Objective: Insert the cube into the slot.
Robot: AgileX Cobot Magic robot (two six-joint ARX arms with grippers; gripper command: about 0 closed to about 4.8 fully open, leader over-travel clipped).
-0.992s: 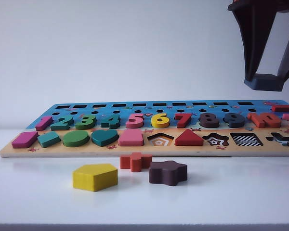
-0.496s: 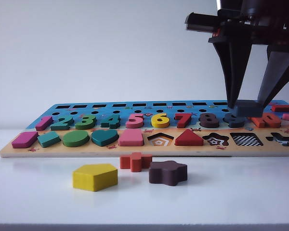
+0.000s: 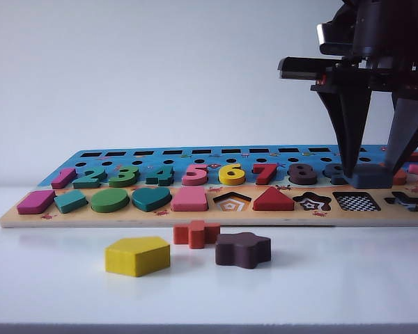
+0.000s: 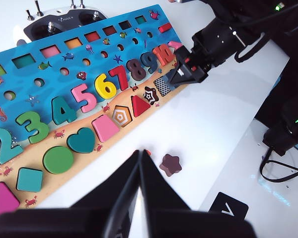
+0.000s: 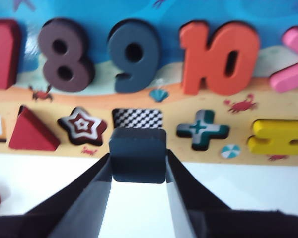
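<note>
Right gripper [image 5: 138, 166] is clamping the cube [image 5: 138, 154] between its two fingers, holding it flat, edges roughly square to the puzzle board [image 3: 216, 212]. In the exterior view the cube [image 3: 371, 175] is hanging low over the right end of the board, seemingly just clear of its surface and overlapping the number row from this angle.

The slot [image 5: 137, 118] — checkerboard floor, sitting between the star cut-out [image 5: 83, 125] and the cross cut-out [image 5: 203, 130] — is lying directly beyond the cube in the right wrist view, almost dead in line with it. In the exterior view the slot [image 3: 357, 202] is showing slightly left of and below the held cube.

My reading: side-to-side alignment is looking nearly done; what matters now is carrying the cube along the gripper's pointing direction until it is sitting over the opening, then lowering. Rotation appears close to matching the slot's edges.

Left gripper [image 4: 140, 163] is hanging back over the bare table near the brown star block [image 4: 171, 164], jaws closed together and empty — well apart from the slot. The right arm is plainly the nearer one.
</note>
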